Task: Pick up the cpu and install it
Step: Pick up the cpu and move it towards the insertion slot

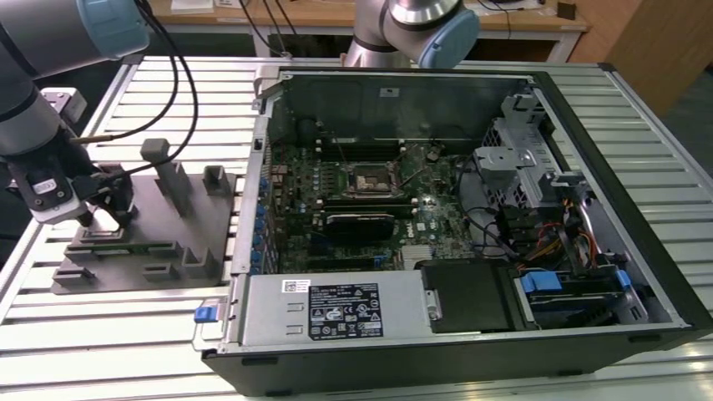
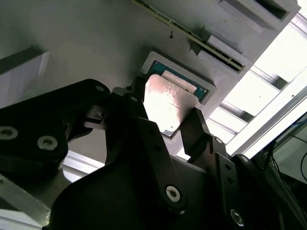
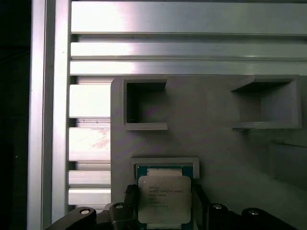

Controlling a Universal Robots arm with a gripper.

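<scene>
1. At the exterior view's left, the black two-fingered tool (image 1: 108, 219) of the grey robot arm (image 1: 33, 125) hangs low over a grey moulded holder plate (image 1: 156, 251). The plate lies on the slatted aluminium tabletop (image 1: 112, 334).
2. In both wrist views we see the tool (image 2: 167, 106) (image 3: 164, 194) clenched on the small, flat, square, silvery-topped cpu (image 2: 168, 103) (image 3: 164, 199). Its black fingers (image 2: 196, 132) press against two opposite edges.
3. The cpu sits at a shallow, square, raised-rim recess (image 3: 164, 162) of the holder plate (image 3: 216, 153). It is not lifted clear of that recess.
4. An open black desktop computer case (image 1: 446, 368) fills the centre and right of the exterior view, well apart from the tool.
5. Inside the case lies the green motherboard (image 1: 334, 167), with its square black-framed socket (image 1: 368, 180) near the frame's centre.
</scene>
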